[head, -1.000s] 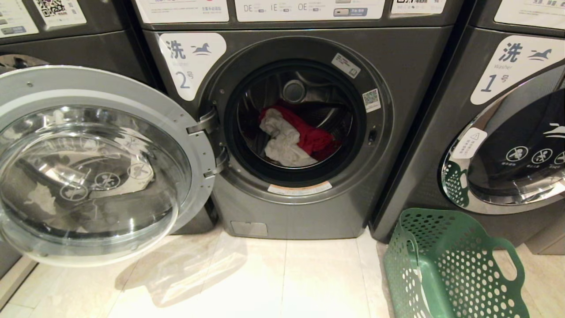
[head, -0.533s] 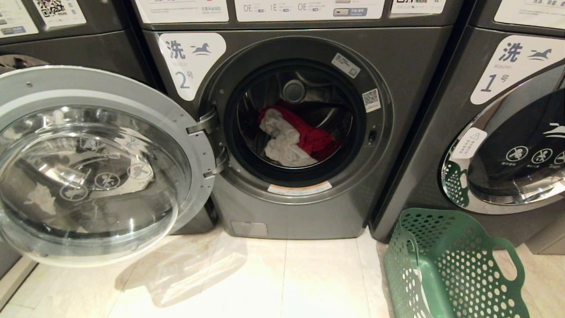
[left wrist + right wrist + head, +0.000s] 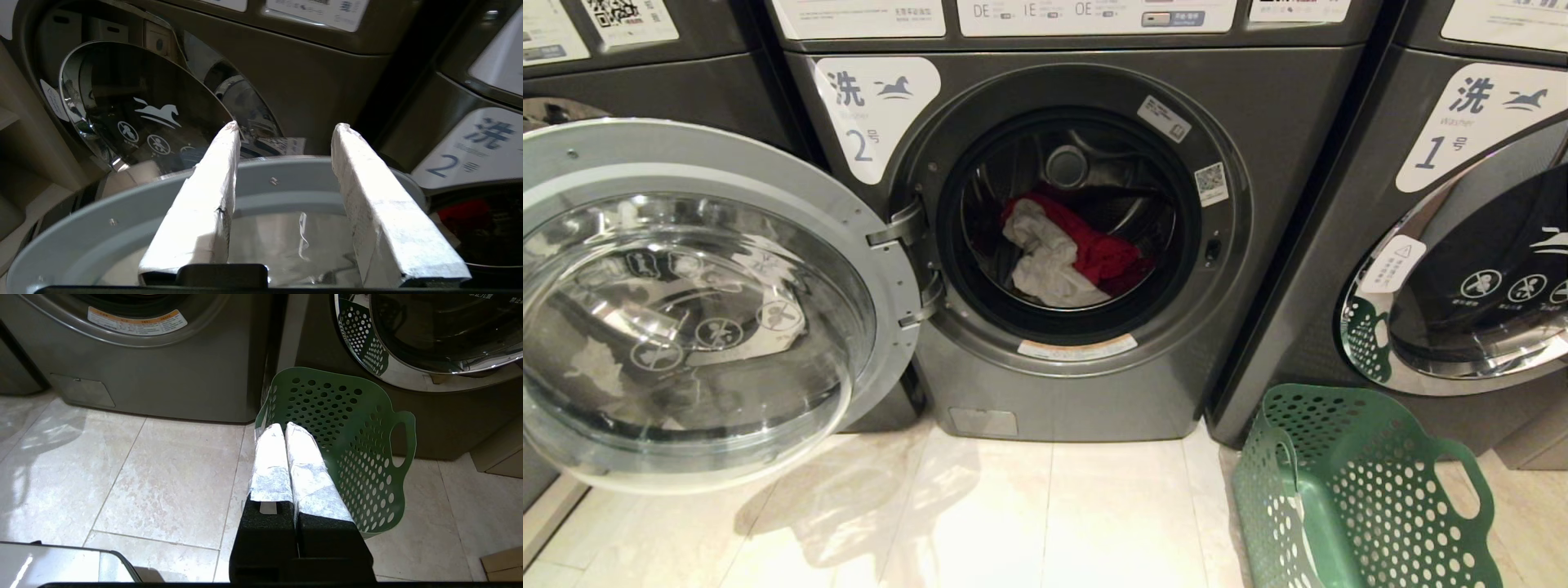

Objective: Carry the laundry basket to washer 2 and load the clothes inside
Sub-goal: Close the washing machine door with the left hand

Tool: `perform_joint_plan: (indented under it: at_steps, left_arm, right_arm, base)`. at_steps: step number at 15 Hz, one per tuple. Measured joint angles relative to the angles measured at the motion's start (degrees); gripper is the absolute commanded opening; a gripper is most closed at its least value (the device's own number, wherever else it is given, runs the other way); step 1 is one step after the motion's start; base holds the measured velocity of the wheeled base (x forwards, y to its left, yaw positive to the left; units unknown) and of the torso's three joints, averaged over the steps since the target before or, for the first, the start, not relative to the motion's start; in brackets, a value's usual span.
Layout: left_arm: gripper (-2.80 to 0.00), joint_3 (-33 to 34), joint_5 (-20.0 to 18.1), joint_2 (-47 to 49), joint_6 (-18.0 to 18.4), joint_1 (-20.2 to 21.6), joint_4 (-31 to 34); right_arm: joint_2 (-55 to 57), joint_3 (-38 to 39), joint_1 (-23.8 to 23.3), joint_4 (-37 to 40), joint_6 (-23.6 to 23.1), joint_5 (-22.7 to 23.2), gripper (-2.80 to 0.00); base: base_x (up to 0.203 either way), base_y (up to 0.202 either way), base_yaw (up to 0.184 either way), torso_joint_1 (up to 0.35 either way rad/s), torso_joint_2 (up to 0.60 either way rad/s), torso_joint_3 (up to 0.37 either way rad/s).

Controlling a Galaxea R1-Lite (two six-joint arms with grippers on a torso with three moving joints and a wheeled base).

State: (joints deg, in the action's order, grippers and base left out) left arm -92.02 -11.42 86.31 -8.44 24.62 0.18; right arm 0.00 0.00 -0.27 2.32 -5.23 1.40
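Note:
Washer 2 [image 3: 1094, 400] stands straight ahead with its round door [image 3: 686, 302] swung wide to the left. Inside the drum lie the clothes: a white garment [image 3: 1049, 265] over a red one [image 3: 1107, 253]. The green laundry basket [image 3: 1364, 490] sits on the floor at the lower right, with nothing showing inside it. Neither arm shows in the head view. In its wrist view my left gripper [image 3: 286, 126] is open and empty, just above the grey rim of the door [image 3: 278, 179]. My right gripper [image 3: 284, 426] is shut and empty, hanging over the near rim of the basket [image 3: 359, 428].
Washer 1 [image 3: 1462, 245], door closed, stands to the right behind the basket. Another machine [image 3: 621, 73] sits at the far left behind the open door. Pale floor tiles [image 3: 1013, 523] spread before washer 2. A cardboard edge [image 3: 504, 561] lies on the floor right of the basket.
The whole head view has shifted very slightly; door, clothes and basket stay where they were. No arm enters the head view.

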Motion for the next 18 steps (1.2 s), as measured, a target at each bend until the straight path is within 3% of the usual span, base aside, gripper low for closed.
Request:
perform_joint_plan:
  at_steps: [4, 9, 13, 18]
  left_arm:
    - [-2.80, -11.52, -4.93, 10.78, -1.20, 5.17, 0.41]
    - [-2.80, -15.14, -6.18, 16.96, -1.60, 6.51, 6.53]
    - [-2.80, -17.58, -8.37, 17.52, -1.56, 6.16, 18.51]
    - [-2.80, -17.90, -11.06, 11.61, -1.49, 3.11, 32.95]
  right_arm:
    - [0.00, 0.00, 0.00, -0.01, 0.20, 0.05, -2.80]
    - [0.00, 0.00, 0.00, 0.02, 0.66, -0.02, -2.80]
    - [0.00, 0.00, 0.00, 0.03, 0.72, -0.02, -2.80]
    - [0.00, 0.00, 0.00, -0.02, 0.70, -0.04, -2.80]
  base:
    - [0.000, 0.000, 0.000, 0.000, 0.00, 0.000]
    - [0.000, 0.000, 0.000, 0.000, 0.00, 0.000]
    - [0.000, 0.000, 0.000, 0.000, 0.00, 0.000]
    - [0.000, 0.000, 0.000, 0.000, 0.00, 0.000]
